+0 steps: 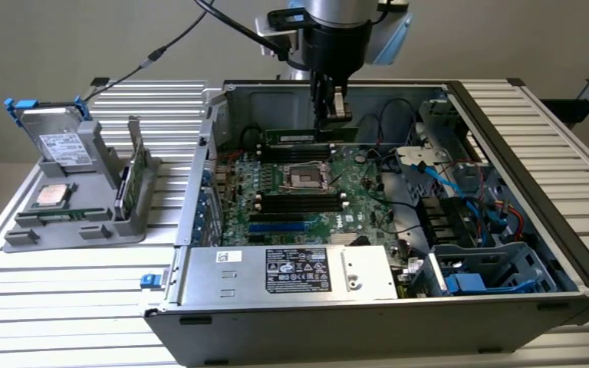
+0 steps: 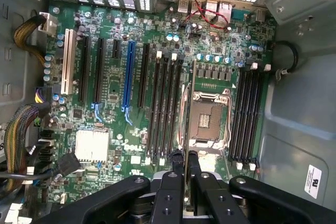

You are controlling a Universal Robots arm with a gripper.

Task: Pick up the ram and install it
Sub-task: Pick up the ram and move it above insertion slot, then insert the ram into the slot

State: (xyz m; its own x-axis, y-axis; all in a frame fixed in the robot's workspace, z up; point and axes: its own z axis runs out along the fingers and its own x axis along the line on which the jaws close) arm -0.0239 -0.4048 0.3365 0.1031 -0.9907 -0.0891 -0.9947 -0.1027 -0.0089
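The ram [image 1: 308, 136], a slim green stick, hangs level above the far part of the motherboard [image 1: 361, 184] inside the open computer case. My gripper [image 1: 330, 116] comes straight down from above and is shut on the stick's upper edge. In the wrist view the ram [image 2: 189, 103] shows edge-on as a thin line between the black fingers [image 2: 176, 174]. It runs parallel to the black memory slots [image 2: 165, 108], between that bank and the empty processor socket [image 2: 207, 119]. It is clear of the board.
More black slots [image 2: 247, 114] lie beyond the socket. A power supply [image 1: 289, 272] fills the case's near side, and cables and a drive cage [image 1: 489, 268] crowd the exterior view's right. A grey holder [image 1: 80, 199] with a drive and a silver chip stands on the exterior view's left.
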